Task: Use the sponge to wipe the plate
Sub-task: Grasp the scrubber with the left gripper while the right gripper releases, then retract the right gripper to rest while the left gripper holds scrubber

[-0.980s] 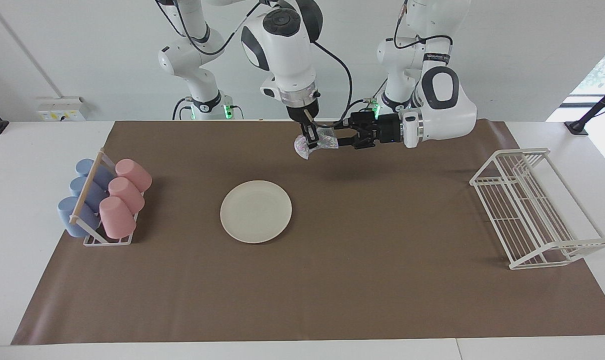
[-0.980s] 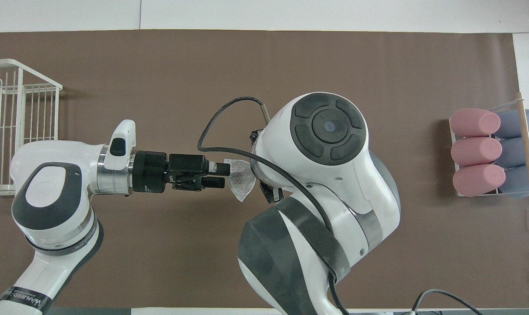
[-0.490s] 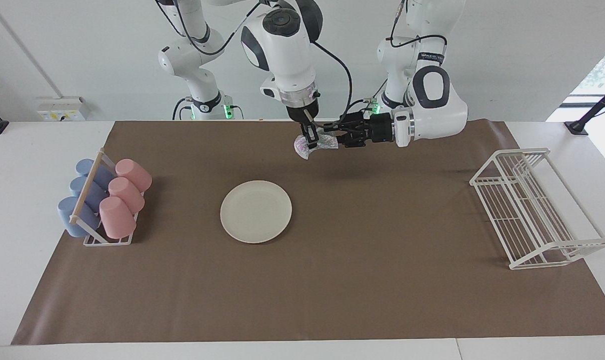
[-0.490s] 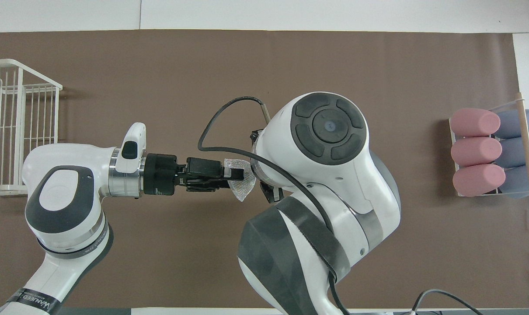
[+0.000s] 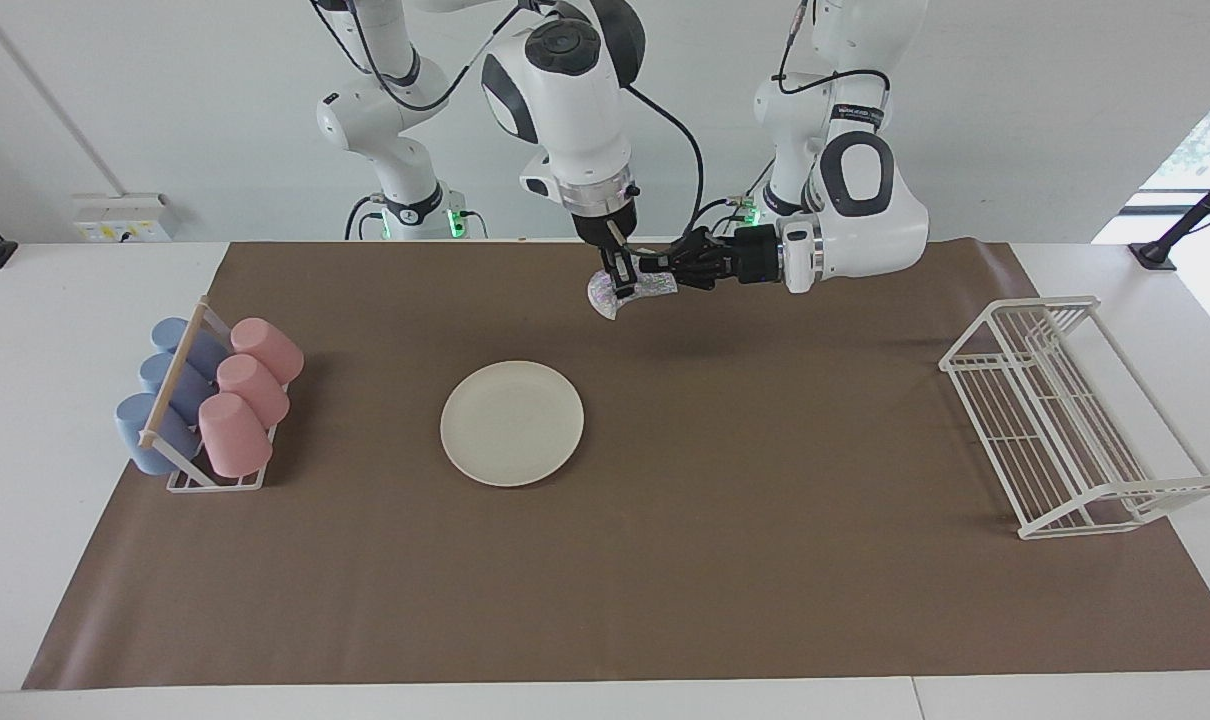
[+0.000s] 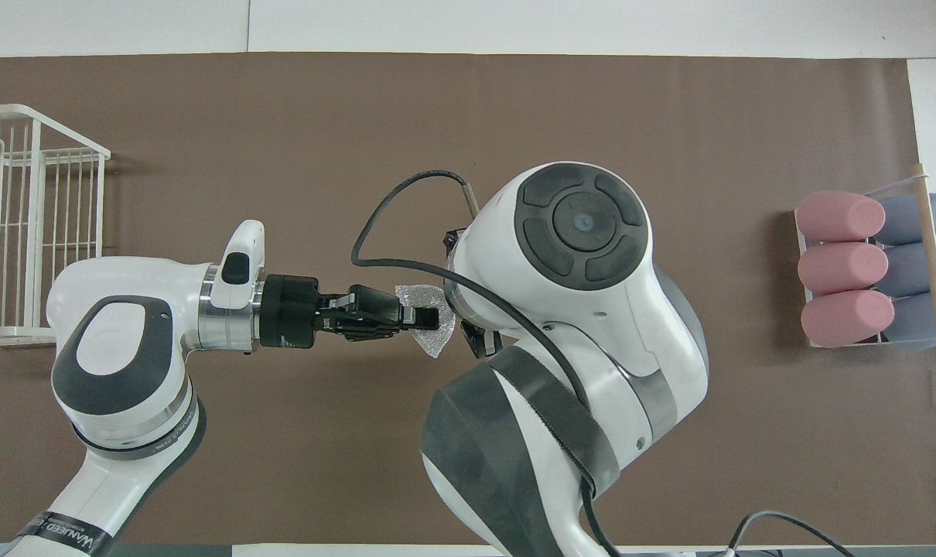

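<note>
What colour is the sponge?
Silvery-white with pink-purple speckles; the sponge shows best in the facing view.

Two grippers meet on one sponge, up over the mat at the robots' edge

We see the round cream-white plate (image 5: 512, 423) lying flat near the middle of the brown paper mat (image 5: 665, 600); the small silvery speckled sponge (image 5: 605, 294) hangs in the air over the mat, with the right gripper (image 5: 622, 288) clamped on it from above and the left gripper (image 5: 653, 268) closed on it from the side. We find the rack of pink and blue cups (image 5: 205, 400) at the right arm's end, the white wire dish rack (image 5: 1065, 420) at the left arm's end.
</note>
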`<state>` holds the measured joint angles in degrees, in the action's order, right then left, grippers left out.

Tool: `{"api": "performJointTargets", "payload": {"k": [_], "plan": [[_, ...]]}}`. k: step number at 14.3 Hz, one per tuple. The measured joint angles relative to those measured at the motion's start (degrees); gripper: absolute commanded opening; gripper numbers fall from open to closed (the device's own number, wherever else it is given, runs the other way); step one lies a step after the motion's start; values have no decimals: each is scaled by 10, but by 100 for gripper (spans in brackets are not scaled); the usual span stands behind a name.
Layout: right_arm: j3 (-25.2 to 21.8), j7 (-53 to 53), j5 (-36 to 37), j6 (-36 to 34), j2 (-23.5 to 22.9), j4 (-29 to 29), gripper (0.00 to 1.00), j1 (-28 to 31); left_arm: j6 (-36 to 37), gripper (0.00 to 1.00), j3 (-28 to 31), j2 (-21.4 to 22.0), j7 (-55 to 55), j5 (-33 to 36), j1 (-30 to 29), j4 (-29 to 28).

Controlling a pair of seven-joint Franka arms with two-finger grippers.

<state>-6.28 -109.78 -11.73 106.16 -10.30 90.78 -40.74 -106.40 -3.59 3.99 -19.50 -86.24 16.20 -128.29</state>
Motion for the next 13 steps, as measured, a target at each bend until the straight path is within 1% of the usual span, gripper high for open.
{"api": "performJointTargets", "payload": {"k": [1, 5, 7, 10, 13], "plan": [[0, 0, 0, 1, 0, 0, 100, 0, -1, 0, 0, 0, 0, 0, 0, 0], [0, 6, 2, 15, 0, 1, 100, -1, -1, 0, 2, 1, 0, 0, 0, -2], [-1, 54, 4, 17, 1, 1, 100, 1, -1, 0, 2, 2, 0, 0, 0, -4], [-4, 210, 7, 17, 15, 12, 100, 32, -6, 0, 5, 2, 0, 0, 0, -8], [-5, 413, 8, 17, 47, 39, 100, 96, -15, 0, 10, 2, 1, 11, -5, -12]]}}
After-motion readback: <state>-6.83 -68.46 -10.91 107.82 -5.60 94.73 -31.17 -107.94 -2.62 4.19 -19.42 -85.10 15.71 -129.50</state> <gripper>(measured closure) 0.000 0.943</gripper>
